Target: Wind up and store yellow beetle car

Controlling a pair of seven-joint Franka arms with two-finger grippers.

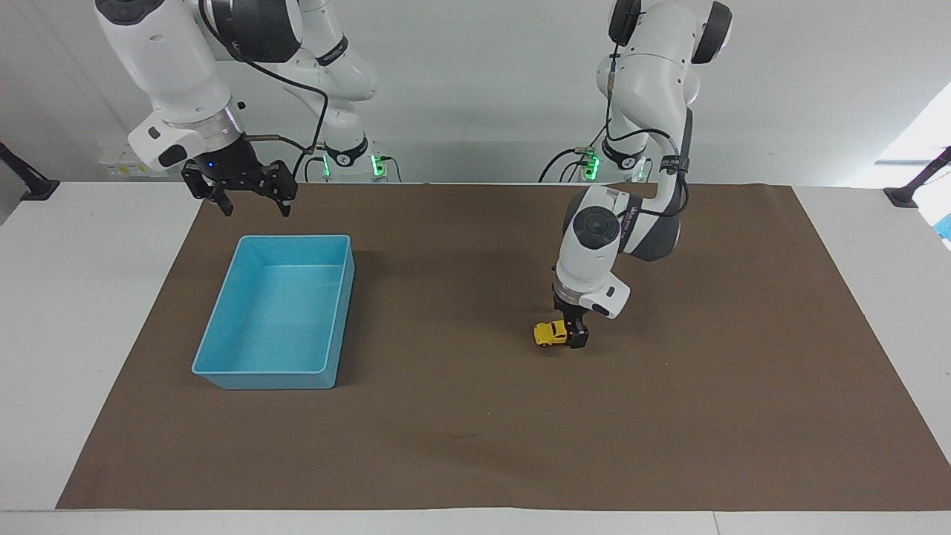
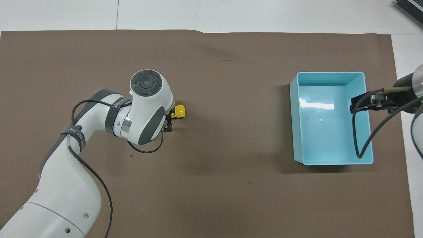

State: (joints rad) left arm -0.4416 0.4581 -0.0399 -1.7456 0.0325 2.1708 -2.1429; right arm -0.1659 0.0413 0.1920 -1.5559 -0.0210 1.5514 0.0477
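Observation:
The yellow beetle car (image 1: 548,334) (image 2: 180,111) stands on the brown mat toward the left arm's end of the table. My left gripper (image 1: 573,334) (image 2: 170,120) is down at mat level, set around one end of the car; that end is hidden by it and only the other half shows. My right gripper (image 1: 255,212) (image 2: 354,105) hangs open and holds nothing, in the air over the outer side of the blue tray (image 1: 297,238) (image 2: 330,73). The right arm waits there.
The blue tray holds nothing and sits on the mat toward the right arm's end. The brown mat (image 1: 475,416) covers most of the white table. A black clamp (image 1: 910,193) stands at the table's edge by the left arm's end.

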